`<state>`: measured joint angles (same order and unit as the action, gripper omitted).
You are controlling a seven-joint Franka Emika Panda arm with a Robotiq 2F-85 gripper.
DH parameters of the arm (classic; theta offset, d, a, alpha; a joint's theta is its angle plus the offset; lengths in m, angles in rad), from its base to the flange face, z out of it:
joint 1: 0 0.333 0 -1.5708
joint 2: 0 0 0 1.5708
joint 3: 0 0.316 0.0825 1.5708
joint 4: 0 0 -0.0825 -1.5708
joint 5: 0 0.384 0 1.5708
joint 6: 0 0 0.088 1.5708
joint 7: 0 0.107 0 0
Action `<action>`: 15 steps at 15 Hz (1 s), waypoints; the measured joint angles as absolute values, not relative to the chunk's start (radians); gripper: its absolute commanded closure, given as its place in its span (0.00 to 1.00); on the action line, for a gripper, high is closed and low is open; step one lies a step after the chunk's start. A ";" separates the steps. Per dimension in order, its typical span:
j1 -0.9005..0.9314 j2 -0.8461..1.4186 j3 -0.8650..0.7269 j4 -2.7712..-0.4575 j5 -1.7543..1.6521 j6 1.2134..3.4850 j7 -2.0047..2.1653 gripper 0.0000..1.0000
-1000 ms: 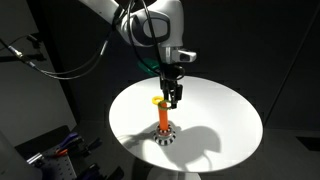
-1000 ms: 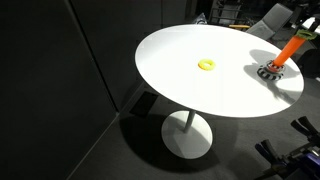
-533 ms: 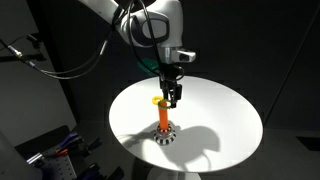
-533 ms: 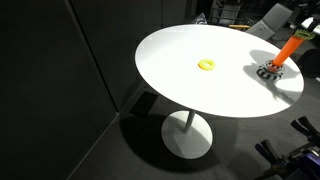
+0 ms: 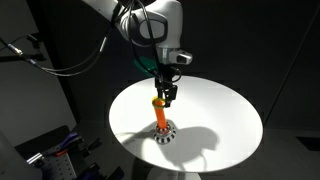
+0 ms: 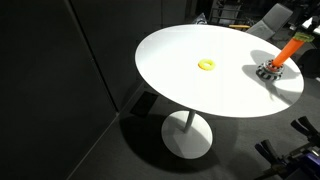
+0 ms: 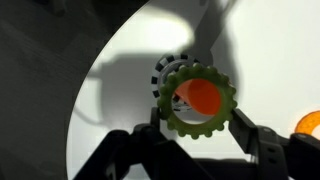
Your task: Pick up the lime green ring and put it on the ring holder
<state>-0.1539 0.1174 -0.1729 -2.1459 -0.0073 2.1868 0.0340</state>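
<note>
In the wrist view my gripper is shut on the lime green ring, a green ring with a toothed edge, held flat between the two fingers. The orange peg of the ring holder shows through the ring's hole, with its black-and-white base beneath. In an exterior view the gripper hangs just above the peg, which leans slightly on its base. In an exterior view the ring holder stands at the table's far right; the gripper is only partly in frame there.
The round white table stands on a single pedestal. A deeper yellow-orange ring lies flat near the table's middle and shows at the wrist view's edge. Dark surroundings and cables lie beyond the table.
The gripper with the green ring has shifted slightly sideways to sit more directly over the peg. The peg has tipped slightly; the yellow-orange ring has not moved.
</note>
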 measured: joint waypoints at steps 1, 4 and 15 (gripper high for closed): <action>-0.154 0.116 -0.173 -2.147 -0.007 2.176 0.031 0.55; -0.154 0.114 -0.172 -2.151 -0.007 2.140 0.024 0.55; -0.153 0.102 -0.172 -2.190 -0.033 2.215 0.024 0.06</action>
<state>-0.1534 0.1024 -0.1722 -2.1896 -0.0332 2.2148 0.0240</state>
